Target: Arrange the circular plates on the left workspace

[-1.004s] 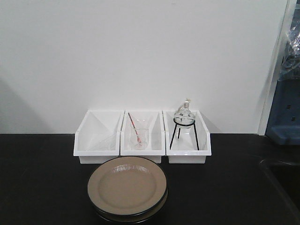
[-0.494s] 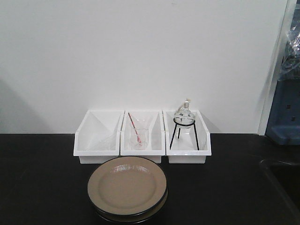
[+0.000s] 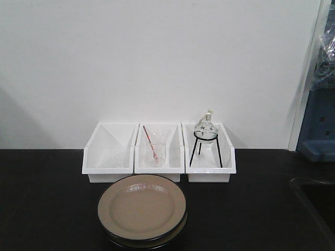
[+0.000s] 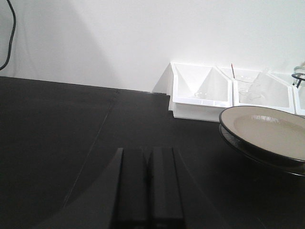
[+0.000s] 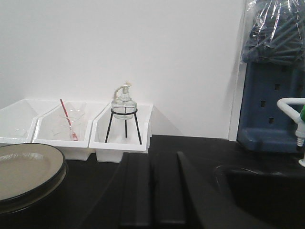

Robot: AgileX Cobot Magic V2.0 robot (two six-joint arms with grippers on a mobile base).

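While nothing has shifted since earlier, stacked circular plates (image 3: 142, 210) sit on black surface (image 3: 47, 198) before white bins (image 3: 159, 152) | left pincer (image 4: 148, 186) together | right pincer (image 5: 151, 191) together | sink basin (image 5: 257, 191) in right wrist and exterior views.

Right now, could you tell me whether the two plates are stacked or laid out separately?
Stacked. The upper plate sits on the lower plate, whose dark rim peeks out beneath it, in front of the white bins.

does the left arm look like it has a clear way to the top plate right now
Probably yes. The left gripper sits low over bare bench top, and nothing lies between it and the stacked plates; the white bins stand behind them.
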